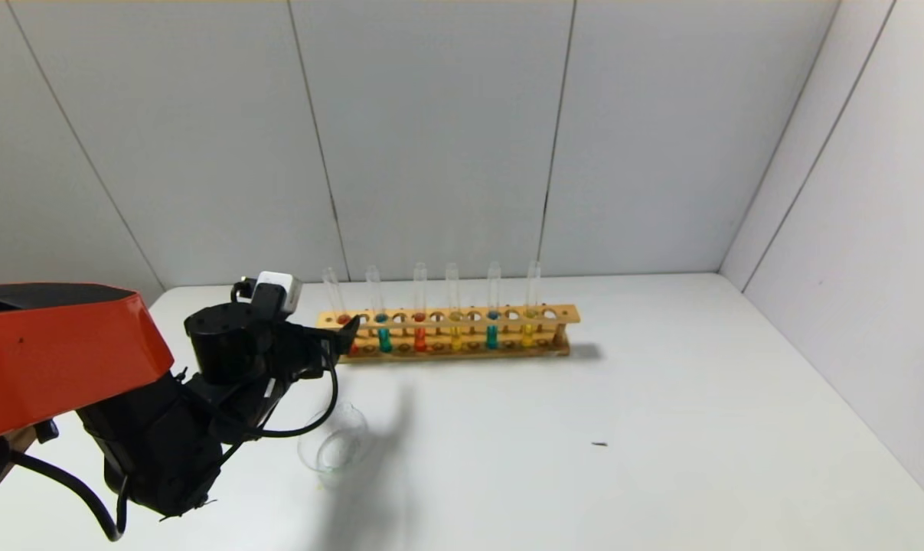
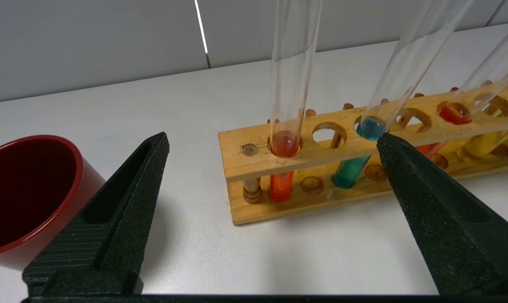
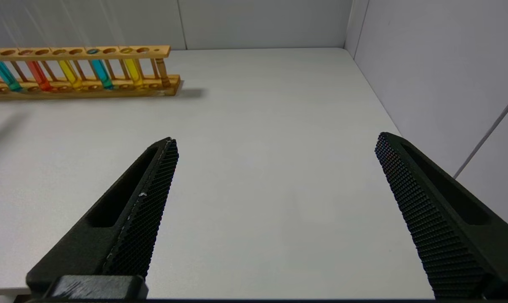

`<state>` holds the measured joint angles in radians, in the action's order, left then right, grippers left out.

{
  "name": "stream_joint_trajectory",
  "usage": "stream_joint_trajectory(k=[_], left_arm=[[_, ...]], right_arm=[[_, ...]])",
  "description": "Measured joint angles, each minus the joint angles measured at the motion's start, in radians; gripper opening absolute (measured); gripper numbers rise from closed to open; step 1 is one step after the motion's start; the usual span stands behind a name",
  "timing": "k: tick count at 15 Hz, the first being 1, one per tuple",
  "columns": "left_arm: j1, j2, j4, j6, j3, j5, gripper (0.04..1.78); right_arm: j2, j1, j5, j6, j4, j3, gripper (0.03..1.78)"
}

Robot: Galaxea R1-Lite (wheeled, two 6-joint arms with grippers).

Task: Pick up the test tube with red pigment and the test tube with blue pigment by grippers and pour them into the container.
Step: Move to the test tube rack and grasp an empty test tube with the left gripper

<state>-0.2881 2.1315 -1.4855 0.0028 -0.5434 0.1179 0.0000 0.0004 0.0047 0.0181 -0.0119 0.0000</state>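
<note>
A white surface (image 1: 661,398) carries everything. A wooden test tube rack (image 1: 450,332) stands on it, just ahead of the left pincer (image 2: 272,141), whose wide-apart fingers face the rack's end holes. A dark red cup (image 2: 30,189) sits on the surface beside one finger of that pincer, on the side away from the rack. A clear glass container (image 1: 337,444) rests just below and beside the same pincer. A tiny dark speck (image 1: 599,444) lies well apart.

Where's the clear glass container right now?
In the head view the container sits on the white table on the robot's left, in front of the wooden rack's left end, just below the open left gripper.
</note>
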Motion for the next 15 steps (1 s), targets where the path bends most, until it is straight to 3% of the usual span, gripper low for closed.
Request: stream_joint_trajectory(k=[15], left_arm=[[0.001,0.023,0.038,0.020,-0.130,0.011,1.74]], right_arm=[[0.000,0.000,0.000,0.000,0.000,0.000,1.71]])
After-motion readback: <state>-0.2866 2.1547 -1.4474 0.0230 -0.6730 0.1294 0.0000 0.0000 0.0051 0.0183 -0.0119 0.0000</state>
